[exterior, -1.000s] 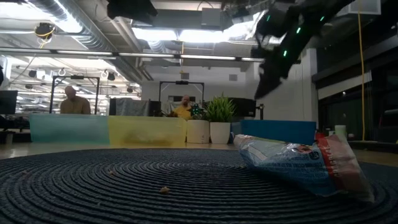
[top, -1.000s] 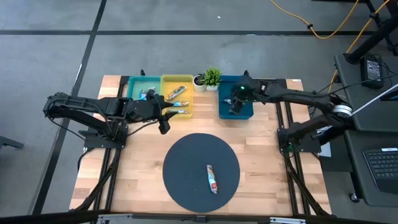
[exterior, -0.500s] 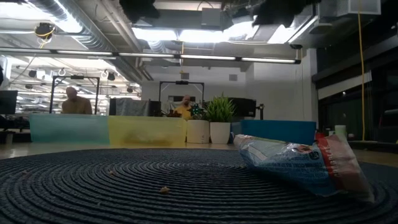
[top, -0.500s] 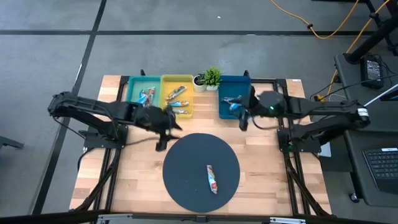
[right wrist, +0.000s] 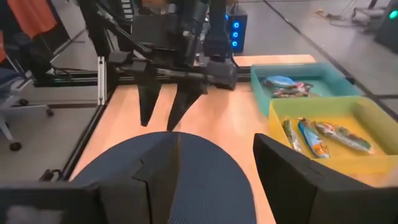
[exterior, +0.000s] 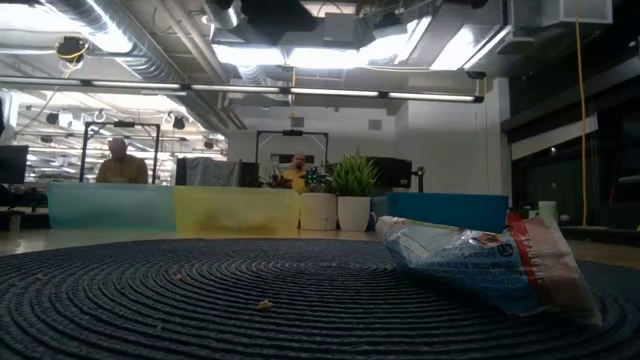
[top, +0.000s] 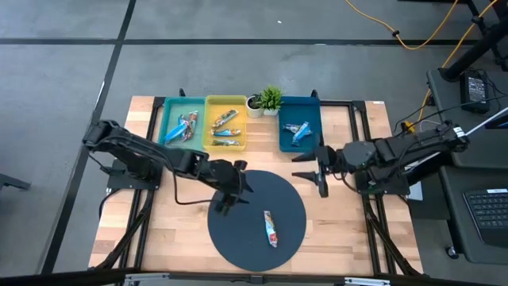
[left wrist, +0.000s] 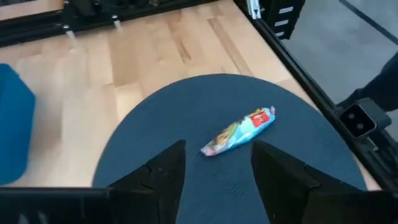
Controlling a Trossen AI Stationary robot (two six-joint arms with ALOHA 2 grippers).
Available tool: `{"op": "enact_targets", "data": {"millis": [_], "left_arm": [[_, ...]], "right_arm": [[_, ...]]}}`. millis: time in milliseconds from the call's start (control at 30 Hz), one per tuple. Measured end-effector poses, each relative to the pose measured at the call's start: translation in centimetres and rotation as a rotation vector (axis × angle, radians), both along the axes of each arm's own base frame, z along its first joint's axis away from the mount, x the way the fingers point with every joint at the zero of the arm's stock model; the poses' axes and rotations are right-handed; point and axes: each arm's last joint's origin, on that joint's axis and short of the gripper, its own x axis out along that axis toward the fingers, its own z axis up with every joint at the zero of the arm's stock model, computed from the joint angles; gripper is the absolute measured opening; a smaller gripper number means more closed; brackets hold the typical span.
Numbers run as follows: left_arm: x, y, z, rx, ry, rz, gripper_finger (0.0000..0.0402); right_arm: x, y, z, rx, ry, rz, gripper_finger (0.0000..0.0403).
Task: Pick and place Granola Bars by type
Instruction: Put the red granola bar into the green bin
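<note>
Left gripper (top: 226, 193): fingers spread and empty, over the far-left part of the round dark mat (top: 238, 226), pointed toward the last bar, likely lining up a pick.
Right gripper (top: 313, 171): fingers apart, empty, at the mat's right rim, clear of the bins.
Loose granola bar (top: 271, 228): alone on the mat, blue-and-red wrapper, unsorted.
Teal bin (top: 169, 119), yellow bin (top: 211, 105), blue bin (top: 286, 141): each holds bars grouped by wrapper type.
Potted plant (top: 271, 98): between the bins, not involved.
</note>
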Motion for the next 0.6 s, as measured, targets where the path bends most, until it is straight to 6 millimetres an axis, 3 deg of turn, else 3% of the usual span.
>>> {"op": "enact_targets", "data": {"millis": [167, 400, 600], "left_arm": [[1.9, -0.7, -0.2, -0.021, 0.016, 0.007, 0.0173], [5.5, 0.2, -1.0, -0.004, 0.035, 0.071, 0.0173], [7.9, -0.1, -2.3, -0.107, 0.108, 0.064, 0.0183]], "right_arm": [[-0.3, 0.9, 0.0, -0.03, -0.002, 0.025, 0.0206], [-0.4, 1.4, 0.0, -0.055, -0.002, 0.06, 0.0206], [-0.6, 1.7, -0.2, -0.1, 0.015, 0.113, 0.0206]]}}
